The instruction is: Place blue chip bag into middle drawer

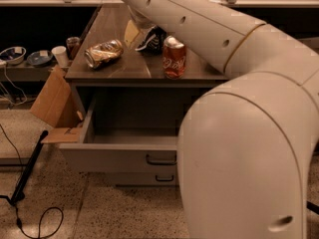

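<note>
- Camera view: the blue chip bag (152,39) lies crumpled on the wooden countertop (124,68), at its back, just left of the upright red soda can (174,58).
- Its visible part stretches side to side. The arm (209,29) hides the rest, so its full long axis cannot be told.
- The gripper (135,36) is at the bag's left end; whether it is open or closed cannot be told.
- The crushed gold can (103,54) lies on its side further left.
- Below, the middle drawer (114,158) stands pulled out.
</note>
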`<state>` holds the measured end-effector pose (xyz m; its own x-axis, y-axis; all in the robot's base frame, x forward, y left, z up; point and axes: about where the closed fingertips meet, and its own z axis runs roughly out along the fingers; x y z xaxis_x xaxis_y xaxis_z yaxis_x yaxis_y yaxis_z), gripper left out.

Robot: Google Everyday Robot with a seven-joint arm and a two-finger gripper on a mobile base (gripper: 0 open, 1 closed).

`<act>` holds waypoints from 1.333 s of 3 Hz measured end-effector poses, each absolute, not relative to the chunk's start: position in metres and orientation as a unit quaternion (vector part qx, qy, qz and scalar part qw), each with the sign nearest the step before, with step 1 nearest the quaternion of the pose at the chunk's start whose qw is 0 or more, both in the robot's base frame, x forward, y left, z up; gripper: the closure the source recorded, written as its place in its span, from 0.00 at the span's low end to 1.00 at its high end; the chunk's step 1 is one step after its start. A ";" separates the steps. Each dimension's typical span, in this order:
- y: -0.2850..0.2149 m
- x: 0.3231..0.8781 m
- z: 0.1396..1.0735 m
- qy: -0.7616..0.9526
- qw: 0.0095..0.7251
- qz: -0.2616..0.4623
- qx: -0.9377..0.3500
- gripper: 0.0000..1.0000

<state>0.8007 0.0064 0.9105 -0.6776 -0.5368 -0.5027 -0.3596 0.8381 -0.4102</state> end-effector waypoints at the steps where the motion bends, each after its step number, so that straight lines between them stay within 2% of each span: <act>1: 0.010 0.805 0.909 0.896 0.324 -0.150 -0.264 0.00; 4: 0.009 0.824 0.906 0.859 0.334 -0.175 -0.346 0.00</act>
